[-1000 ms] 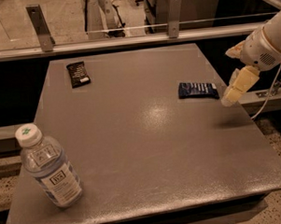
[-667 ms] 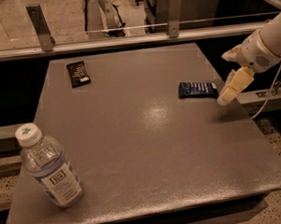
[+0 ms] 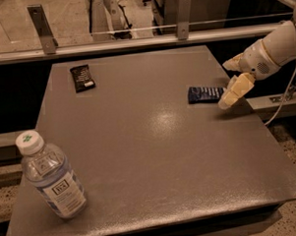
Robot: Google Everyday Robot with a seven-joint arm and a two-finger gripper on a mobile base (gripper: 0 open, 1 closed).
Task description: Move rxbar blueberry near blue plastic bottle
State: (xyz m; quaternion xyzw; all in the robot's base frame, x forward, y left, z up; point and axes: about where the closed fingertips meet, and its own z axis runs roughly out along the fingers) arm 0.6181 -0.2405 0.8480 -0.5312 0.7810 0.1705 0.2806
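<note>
Three things rest on the grey tabletop (image 3: 154,159): the bar (image 3: 205,94), a bottle (image 3: 52,180) and a small black wrapper (image 3: 82,77). The bar lies flat near the tabletop's right edge, a dark navy wrapper with rows of white print that cannot be read.

At the bar's right end hangs the pincer (image 3: 225,85), on a white arm (image 3: 275,48) reaching in from the right. Its two cream fingers (image 3: 235,91) are spread: one points left above the bar's far side, the other slants down just beside the bar's right end. Whether either touches the wrapper cannot be told.

Well apart from the bar, toward the near left corner, the bottle stands upright. It is clear and faintly blue, with a green mark on its white cap. Its white label carries a dark boxed logo and lines of small text, none legible.

Far left of the bar and farther back lies the black wrapper, with a white patch at its near end.

Behind the bar, beyond the tabletop, runs a metal rail (image 3: 134,39).
</note>
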